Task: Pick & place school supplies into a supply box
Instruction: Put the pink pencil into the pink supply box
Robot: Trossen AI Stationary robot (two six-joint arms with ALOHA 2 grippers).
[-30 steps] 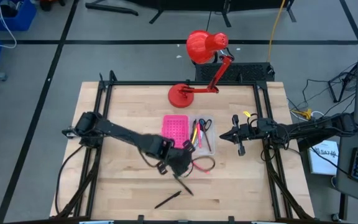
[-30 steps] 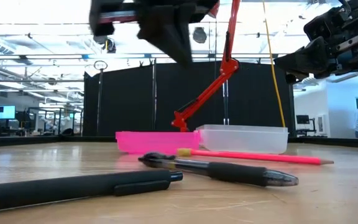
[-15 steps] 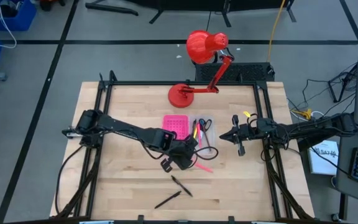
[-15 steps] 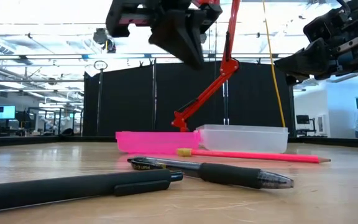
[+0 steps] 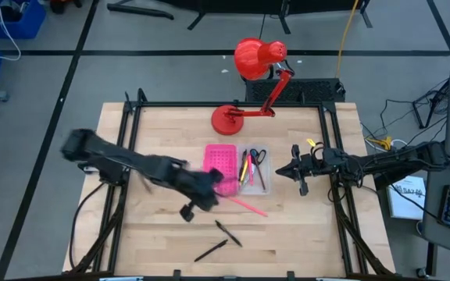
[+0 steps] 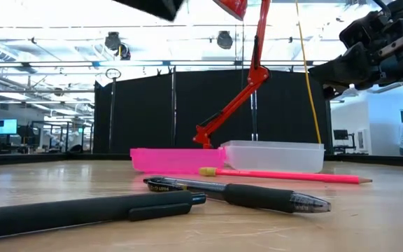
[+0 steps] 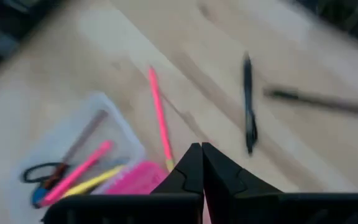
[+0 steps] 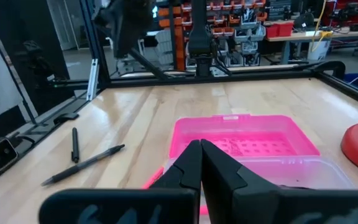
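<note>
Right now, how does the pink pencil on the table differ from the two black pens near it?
The pink pencil is thin and bright pink; the two black pens are dark, and in the low view they look thicker. The pencil lies just beside the supply box; the pens lie farther from it, toward the table's front edge. All three lie flat on the wood, outside the box.

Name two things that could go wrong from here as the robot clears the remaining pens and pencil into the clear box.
The pink pencil lies close to the clear box, so a grasp there might nudge the box. The two black pens lie close together; reaching for one could knock the other. The left gripper is shut, holding nothing.
</note>
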